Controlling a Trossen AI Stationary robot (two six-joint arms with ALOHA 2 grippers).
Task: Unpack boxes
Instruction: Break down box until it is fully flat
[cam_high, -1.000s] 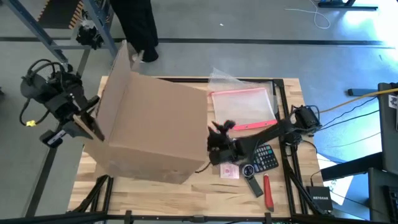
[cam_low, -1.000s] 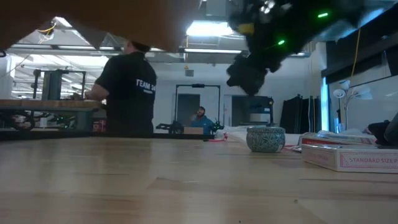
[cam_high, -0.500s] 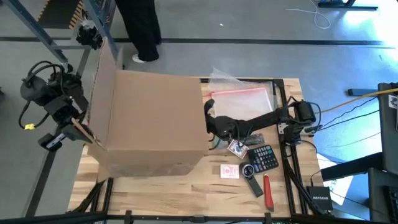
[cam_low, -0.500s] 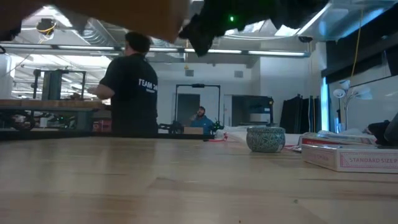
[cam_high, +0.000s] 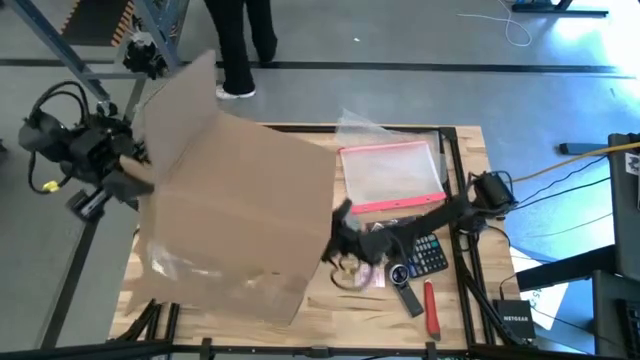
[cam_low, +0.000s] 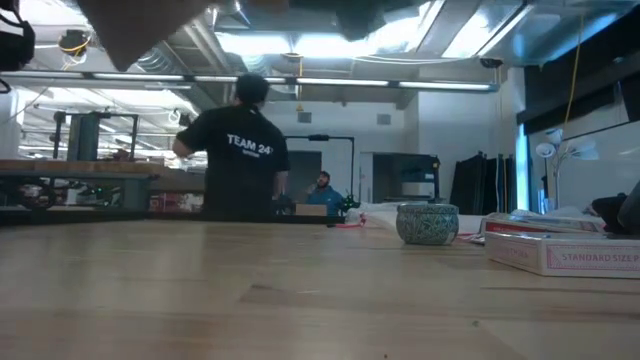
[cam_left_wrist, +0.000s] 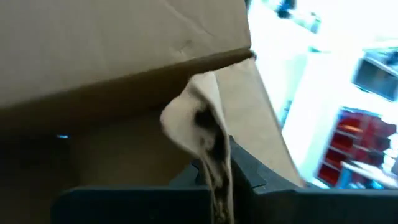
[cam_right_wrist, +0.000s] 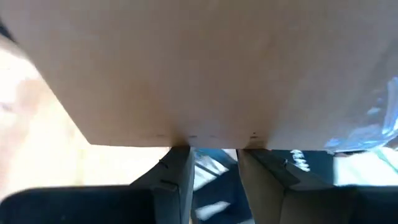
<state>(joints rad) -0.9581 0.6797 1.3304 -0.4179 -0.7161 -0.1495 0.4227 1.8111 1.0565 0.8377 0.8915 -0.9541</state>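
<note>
Tilting over the left half of the wooden worktop (cam_high: 455, 330), the big brown cardboard box (cam_high: 235, 225) is raised off the surface, its upper corner leaning toward the left arm and its lower edge reaching toward the worktop's near side; from table height only a slanted brown corner of it shows at the top of the frame. The left gripper (cam_high: 128, 178) sits at the box's left edge with its jaws closed on a torn, pale cardboard flap, which the left wrist view shows pinched between the dark fingers (cam_left_wrist: 249, 180). The right gripper (cam_high: 338, 240) is at the box's lower right corner; its jaws stand partly apart at the box's edge, with nothing between them. To the right of the box lie a clear plastic pouch (cam_high: 392, 172) with a pink-red edge, a calculator (cam_high: 428, 253), a small card pack (cam_high: 368, 278), a dark remote-like object (cam_high: 406, 296) and a red pen (cam_high: 432, 309). A small patterned bowl (cam_low: 427, 223) stands on the worktop. Beyond the far edge a person (cam_low: 243, 158) in a black shirt stands facing away.
</note>
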